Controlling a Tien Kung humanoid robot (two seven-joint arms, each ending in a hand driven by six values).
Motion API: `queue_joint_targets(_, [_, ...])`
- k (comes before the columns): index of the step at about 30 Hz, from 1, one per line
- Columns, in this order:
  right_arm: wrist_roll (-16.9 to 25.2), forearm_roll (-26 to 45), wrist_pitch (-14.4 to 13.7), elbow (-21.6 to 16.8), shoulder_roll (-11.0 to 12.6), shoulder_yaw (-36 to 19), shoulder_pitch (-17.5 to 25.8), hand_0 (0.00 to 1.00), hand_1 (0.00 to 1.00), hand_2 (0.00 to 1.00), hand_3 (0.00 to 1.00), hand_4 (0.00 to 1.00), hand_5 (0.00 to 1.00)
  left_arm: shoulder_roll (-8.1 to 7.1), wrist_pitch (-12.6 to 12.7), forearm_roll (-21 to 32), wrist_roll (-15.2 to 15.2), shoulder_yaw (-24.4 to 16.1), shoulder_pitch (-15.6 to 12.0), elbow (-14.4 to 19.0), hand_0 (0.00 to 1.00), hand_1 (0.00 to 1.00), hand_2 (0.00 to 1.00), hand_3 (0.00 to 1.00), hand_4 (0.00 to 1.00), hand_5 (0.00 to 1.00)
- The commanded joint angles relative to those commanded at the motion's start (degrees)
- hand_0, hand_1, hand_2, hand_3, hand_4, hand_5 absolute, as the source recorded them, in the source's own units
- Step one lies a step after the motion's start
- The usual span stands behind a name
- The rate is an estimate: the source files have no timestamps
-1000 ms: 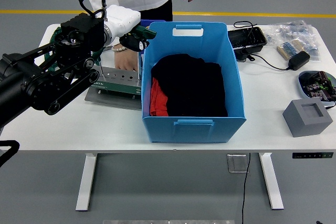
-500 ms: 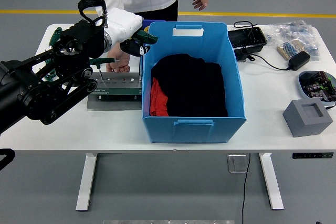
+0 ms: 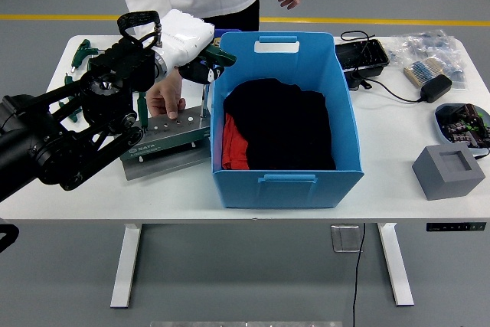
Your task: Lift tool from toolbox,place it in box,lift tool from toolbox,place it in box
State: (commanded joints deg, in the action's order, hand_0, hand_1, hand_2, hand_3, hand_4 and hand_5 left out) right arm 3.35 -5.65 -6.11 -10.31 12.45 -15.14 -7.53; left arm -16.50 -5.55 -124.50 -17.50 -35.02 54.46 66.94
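Left hand [image 3: 205,64], white-shelled with dark fingers, curled around a green-handled tool [image 3: 218,55] at the blue plastic box's [image 3: 285,185] left rim; whole tool shape hard to make out. Half a second back, level with now and slightly further left; now slightly nearer the rim, so drop-off looks close. Handle's long axis roughly level, pointing right over the box. Beneath, grey metal toolbox tray [image 3: 164,139], now tilted, steadied by a person's hand [image 3: 164,97] on the white desk [image 3: 398,166].
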Motion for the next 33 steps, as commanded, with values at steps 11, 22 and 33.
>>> queue_joint_targets(11, [0.12,0.76,0.02,0.00,0.02,0.90,-0.08,0.683,0.659,0.712,0.572,0.782,0.723,0.76,0.14,4.06,0.33,0.08,1.05,-2.01,0.239,0.084,0.137,0.128,0.632,0.411])
queue_joint_targets(22, [0.12,0.57,0.02,0.00,0.11,0.55,-0.39,0.684,0.659,0.712,0.572,0.782,0.722,1.53,0.48,6.86,-0.16,-1.63,2.09,-6.52,0.258,0.083,0.136,0.133,0.644,0.398])
queue_joint_targets(33, [0.17,0.75,0.05,0.00,0.19,0.76,-0.53,0.684,0.659,0.712,0.572,0.782,0.723,1.24,-0.07,7.19,-0.67,-3.09,2.88,-6.43,0.262,0.089,0.137,0.134,0.644,0.395])
